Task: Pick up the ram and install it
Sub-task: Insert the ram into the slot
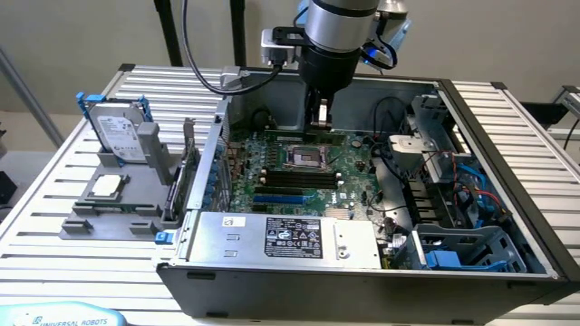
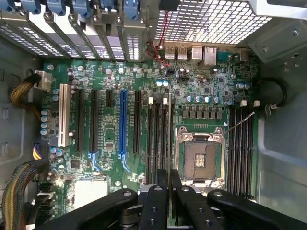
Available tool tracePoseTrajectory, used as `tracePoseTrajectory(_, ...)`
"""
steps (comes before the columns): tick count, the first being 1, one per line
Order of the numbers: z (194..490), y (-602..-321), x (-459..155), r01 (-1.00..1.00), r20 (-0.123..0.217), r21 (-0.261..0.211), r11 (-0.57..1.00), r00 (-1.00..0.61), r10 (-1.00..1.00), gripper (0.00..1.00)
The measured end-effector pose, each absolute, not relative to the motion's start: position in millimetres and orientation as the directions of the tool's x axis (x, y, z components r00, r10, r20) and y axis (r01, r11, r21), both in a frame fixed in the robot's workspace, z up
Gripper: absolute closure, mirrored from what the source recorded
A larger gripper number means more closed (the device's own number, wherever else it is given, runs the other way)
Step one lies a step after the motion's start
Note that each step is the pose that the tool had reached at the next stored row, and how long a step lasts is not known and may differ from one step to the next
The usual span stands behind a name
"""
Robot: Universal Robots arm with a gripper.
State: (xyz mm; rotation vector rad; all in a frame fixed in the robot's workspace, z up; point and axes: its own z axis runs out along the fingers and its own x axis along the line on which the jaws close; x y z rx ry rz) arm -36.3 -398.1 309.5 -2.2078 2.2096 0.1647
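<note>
My gripper (image 1: 319,122) hangs inside the open computer case (image 1: 507,170), above the motherboard (image 1: 354,190). It is shut on the ram (image 1: 313,133), a thin green stick held level. In the wrist view the ram (image 2: 169,139) shows edge-on as a thin pale line running out from between the black fingers (image 2: 158,201) of the gripper (image 2: 169,184). It lies parallel to the black memory slots (image 2: 158,139) and sits over the gap between them and the CPU socket (image 2: 200,160). The same slots (image 1: 295,178) lie just in front of the socket (image 1: 303,157) in the exterior view.
A second bank of memory slots (image 2: 240,148) lies beyond the socket. Expansion slots, one blue (image 2: 123,124), fill the board's other half. The power supply (image 1: 290,238), cables (image 1: 435,170) and a grey drive cage (image 1: 471,251) crowd the case. A hard drive (image 1: 118,129) stands on a grey rack (image 1: 100,210) outside.
</note>
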Motion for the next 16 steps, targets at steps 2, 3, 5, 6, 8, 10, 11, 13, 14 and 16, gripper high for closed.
tracePoseTrajectory(2,306,-396,-36,-0.998,-0.083,0.065,0.001,-0.007,-0.996,0.87)
tracePoseTrajectory(3,305,-395,-36,-0.998,-0.081,0.065,0.003,-0.009,-0.997,0.87)
tracePoseTrajectory(5,303,-394,-36,-0.998,-0.070,0.065,0.006,-0.011,-0.997,0.87)
tracePoseTrajectory(6,302,-394,-36,-0.998,-0.065,0.064,0.008,-0.012,-0.998,0.87)
tracePoseTrajectory(8,301,-394,-36,-0.998,-0.048,0.064,0.010,-0.013,-0.999,0.87)
tracePoseTrajectory(10,298,-393,-36,-0.998,-0.037,0.064,0.011,-0.013,-0.999,0.87)
tracePoseTrajectory(11,297,-393,-36,-0.998,-0.033,0.064,0.011,-0.013,-0.999,0.87)
tracePoseTrajectory(13,293,-393,-36,-0.998,-0.029,0.064,0.011,-0.013,-0.999,0.87)
tracePoseTrajectory(14,291,-393,-36,-0.998,-0.028,0.064,0.012,-0.013,-1.000,0.87)
tracePoseTrajectory(16,288,-393,-36,-0.998,-0.028,0.064,0.011,-0.013,-1.000,0.87)
